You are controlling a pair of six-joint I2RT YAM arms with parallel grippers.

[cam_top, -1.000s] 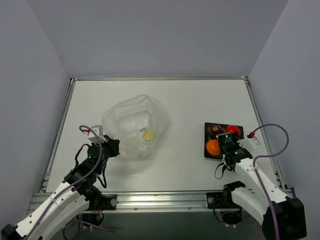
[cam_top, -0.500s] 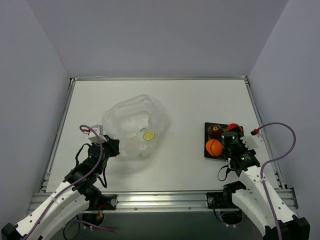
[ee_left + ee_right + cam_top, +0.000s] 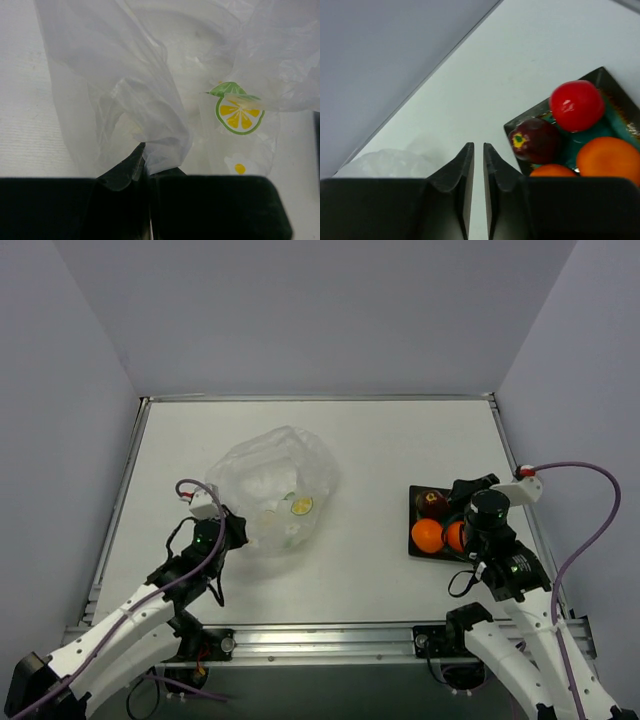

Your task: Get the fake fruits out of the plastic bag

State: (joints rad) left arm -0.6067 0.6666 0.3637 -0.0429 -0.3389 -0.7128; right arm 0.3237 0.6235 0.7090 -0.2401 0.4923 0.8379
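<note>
The plastic bag (image 3: 280, 485) lies crumpled left of centre, whitish with a lemon-slice print (image 3: 239, 111). My left gripper (image 3: 238, 536) sits at its near-left edge, shut on a bunched fold of the film (image 3: 162, 145). No fruit shows inside the bag. The fake fruits lie together in a black tray (image 3: 415, 492): a maroon one (image 3: 535, 140), a bright red one (image 3: 576, 105) and two orange balls (image 3: 610, 159) (image 3: 552, 171). My right gripper (image 3: 478, 145) hangs above the tray. Its jaws are shut to a thin slit with nothing between them.
The tray (image 3: 600, 75) with its teal centre stands at the table's right, near the metal side rail (image 3: 520, 480). Grey walls enclose the white table on three sides. The right arm's cable (image 3: 590, 540) loops over the right edge.
A second orange ball now lies in the tray. My right gripper has lifted off the tray and gone from open to shut. The left gripper has shifted slightly right, still holding the bag.
</note>
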